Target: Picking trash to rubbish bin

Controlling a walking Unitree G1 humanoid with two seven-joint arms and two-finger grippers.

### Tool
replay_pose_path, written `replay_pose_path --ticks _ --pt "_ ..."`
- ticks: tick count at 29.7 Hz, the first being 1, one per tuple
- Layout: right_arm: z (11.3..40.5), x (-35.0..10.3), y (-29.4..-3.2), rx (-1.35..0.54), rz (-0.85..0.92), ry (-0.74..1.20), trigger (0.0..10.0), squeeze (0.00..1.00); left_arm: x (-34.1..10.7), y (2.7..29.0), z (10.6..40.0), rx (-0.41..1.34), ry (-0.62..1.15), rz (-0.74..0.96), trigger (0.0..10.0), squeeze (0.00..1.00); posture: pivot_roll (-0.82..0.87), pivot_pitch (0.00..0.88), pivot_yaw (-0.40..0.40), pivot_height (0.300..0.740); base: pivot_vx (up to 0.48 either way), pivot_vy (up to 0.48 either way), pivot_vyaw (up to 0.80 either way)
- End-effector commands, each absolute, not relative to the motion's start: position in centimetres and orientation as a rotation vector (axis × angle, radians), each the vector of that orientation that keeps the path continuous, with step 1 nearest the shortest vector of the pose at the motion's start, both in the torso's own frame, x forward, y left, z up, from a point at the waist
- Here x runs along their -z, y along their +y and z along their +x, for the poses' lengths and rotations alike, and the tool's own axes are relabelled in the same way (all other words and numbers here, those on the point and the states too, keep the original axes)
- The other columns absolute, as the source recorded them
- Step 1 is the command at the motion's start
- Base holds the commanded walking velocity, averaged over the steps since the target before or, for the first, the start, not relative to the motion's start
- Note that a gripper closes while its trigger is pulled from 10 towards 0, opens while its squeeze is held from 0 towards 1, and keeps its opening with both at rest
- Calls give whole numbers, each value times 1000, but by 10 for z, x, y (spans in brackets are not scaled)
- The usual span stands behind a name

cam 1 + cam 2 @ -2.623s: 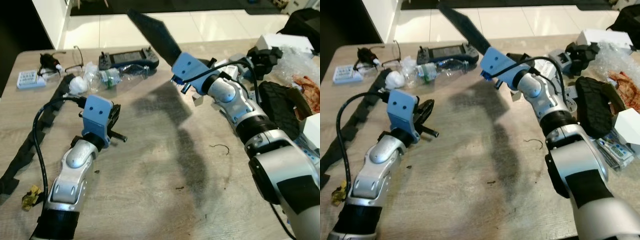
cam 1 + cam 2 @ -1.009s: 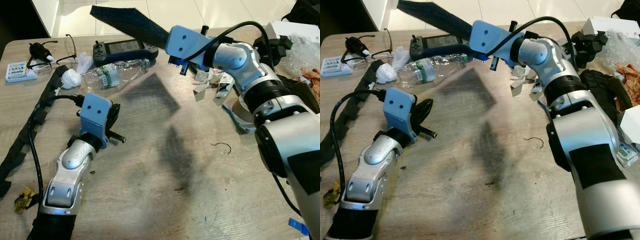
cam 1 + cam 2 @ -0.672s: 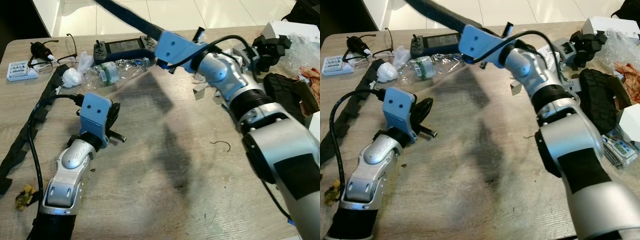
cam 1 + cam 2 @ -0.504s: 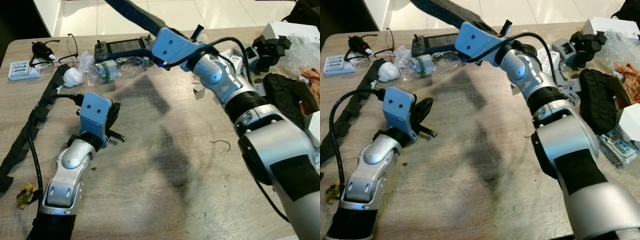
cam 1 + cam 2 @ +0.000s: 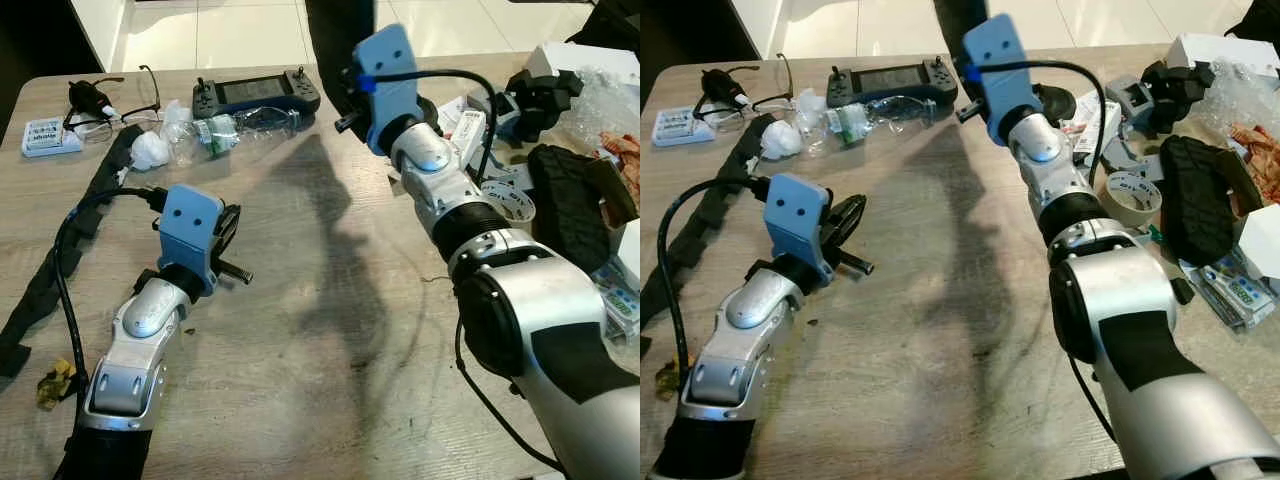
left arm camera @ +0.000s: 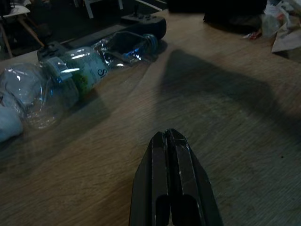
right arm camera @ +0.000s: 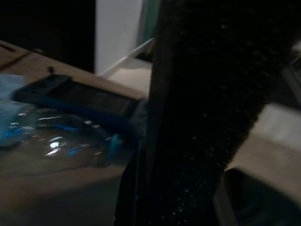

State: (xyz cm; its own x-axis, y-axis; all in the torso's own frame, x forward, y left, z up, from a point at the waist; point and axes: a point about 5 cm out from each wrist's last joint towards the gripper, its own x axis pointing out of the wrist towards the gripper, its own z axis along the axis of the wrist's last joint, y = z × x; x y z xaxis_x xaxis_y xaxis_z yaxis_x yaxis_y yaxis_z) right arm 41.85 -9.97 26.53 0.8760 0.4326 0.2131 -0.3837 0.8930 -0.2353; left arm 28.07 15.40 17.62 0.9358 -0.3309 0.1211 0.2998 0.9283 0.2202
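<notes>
My right gripper (image 5: 347, 92) is raised over the table's far side, shut on a black foam strip (image 5: 335, 35) that stands upright and runs out of the top of the picture. In the right wrist view the foam strip (image 7: 211, 94) hides the fingers. A crushed clear plastic bottle (image 5: 235, 128) lies in front of a black game controller (image 5: 255, 93), with a white crumpled tissue (image 5: 150, 150) to its left. My left gripper (image 5: 228, 225) rests low on the wooden table (image 5: 330, 380), shut with nothing held, its fingertips (image 6: 170, 146) pointing at the bottle (image 6: 80, 70).
A long black foam band (image 5: 55, 255) curves along the table's left side. Glasses (image 5: 140, 95) and a small white box (image 5: 50, 135) lie far left. At the right are a tape roll (image 5: 510, 205), a black mesh object (image 5: 570, 195), plastic wrap and packets.
My right arm has swung the foam strip from slanting left over the bottle and controller to upright, and the wrist has moved right. The left arm has stayed put.
</notes>
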Motion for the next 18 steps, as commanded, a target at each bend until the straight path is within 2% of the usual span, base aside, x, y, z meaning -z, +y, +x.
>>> replay_pose_path --ticks 1,3,7,15,16,18 --pt "417 -246 -102 -522 -62 -156 10000 0 -174 156 279 324 -141 201 10000 0 80 251 0 740 0 0 0" --pt "417 -245 -101 -555 -36 -142 10000 0 -175 156 279 324 -141 202 10000 0 80 251 0 740 0 0 0" --pt "409 -228 -91 -757 -59 -57 10000 0 -175 158 278 317 -141 206 10000 0 78 255 2 740 0 0 0" --pt "404 -223 -86 -871 -49 -41 10000 0 -175 157 278 319 -143 205 10000 0 79 254 3 740 0 0 0" --pt "400 -222 -82 -977 -26 -28 10000 0 -175 157 279 320 -143 205 10000 0 80 253 4 740 0 0 0" --pt "398 -221 -81 -1018 -15 -22 10000 0 -175 157 279 320 -143 205 10000 0 80 253 4 740 0 0 0"
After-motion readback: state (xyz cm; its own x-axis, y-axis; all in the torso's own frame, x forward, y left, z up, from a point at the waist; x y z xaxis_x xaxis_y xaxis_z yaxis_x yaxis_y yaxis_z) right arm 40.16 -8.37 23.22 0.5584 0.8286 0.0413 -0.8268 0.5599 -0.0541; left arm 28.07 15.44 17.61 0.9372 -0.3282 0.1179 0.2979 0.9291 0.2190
